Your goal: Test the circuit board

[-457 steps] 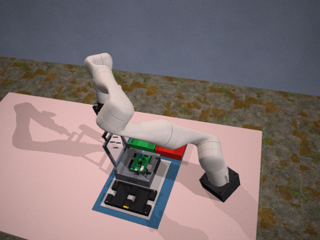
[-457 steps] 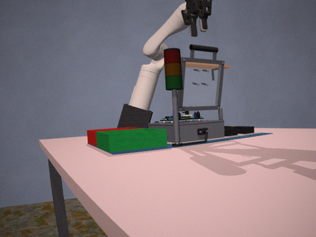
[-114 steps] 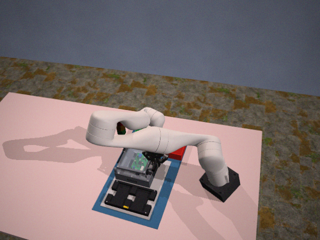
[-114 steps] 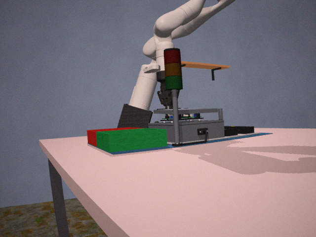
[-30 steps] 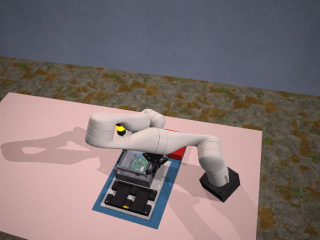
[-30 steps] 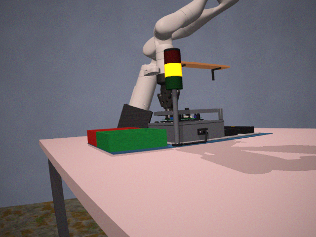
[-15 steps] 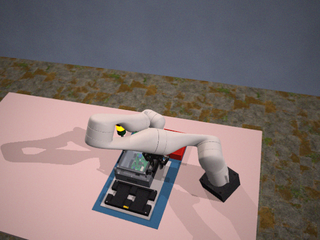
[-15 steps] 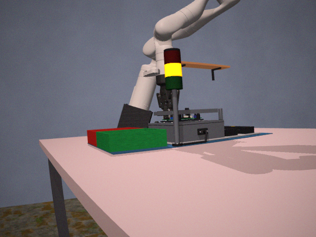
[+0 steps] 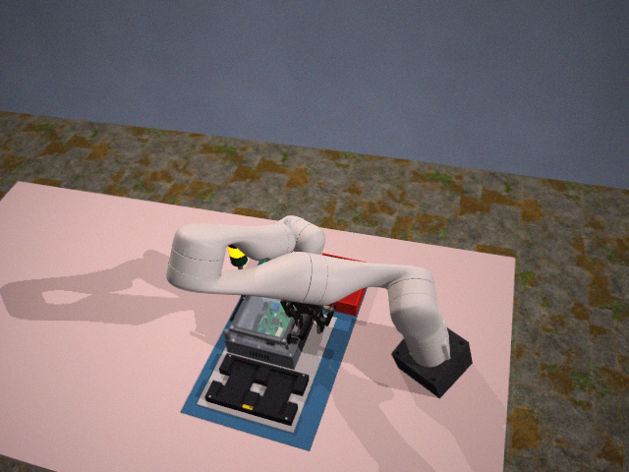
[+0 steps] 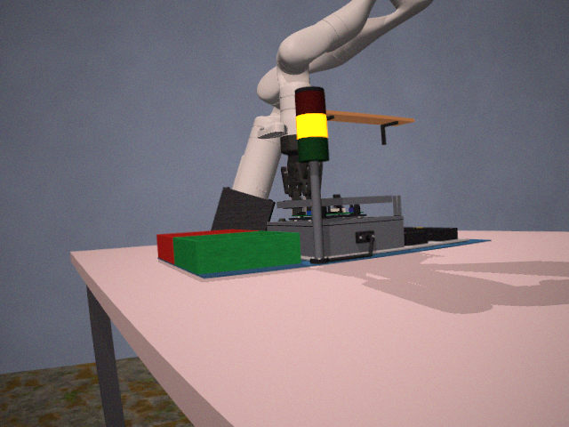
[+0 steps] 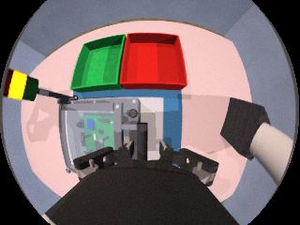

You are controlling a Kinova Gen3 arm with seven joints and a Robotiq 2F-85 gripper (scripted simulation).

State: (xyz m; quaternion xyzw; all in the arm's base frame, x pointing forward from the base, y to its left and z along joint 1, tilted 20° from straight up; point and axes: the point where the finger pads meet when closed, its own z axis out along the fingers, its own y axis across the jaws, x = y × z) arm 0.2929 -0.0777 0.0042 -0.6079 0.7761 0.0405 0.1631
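- Your board (image 9: 274,321) (image 10: 337,213) (image 11: 99,132) lay under the lowered lid (image 9: 257,337) (image 10: 363,200) (image 11: 118,128), wrist view's left.
- Light (image 9: 236,253) (image 10: 312,125) (image 11: 19,85) showed yellow.
- Your hand (image 9: 311,325) (image 10: 299,195) (image 11: 146,146) was released, half-open.
- Verdict, opening, binning remained.

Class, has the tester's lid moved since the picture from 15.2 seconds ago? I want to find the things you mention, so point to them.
Yes: the lid (image 9: 250,310) (image 10: 358,200) (image 11: 117,136) swung down, from upright to lying over the tester's base (image 9: 258,353) (image 10: 340,237).
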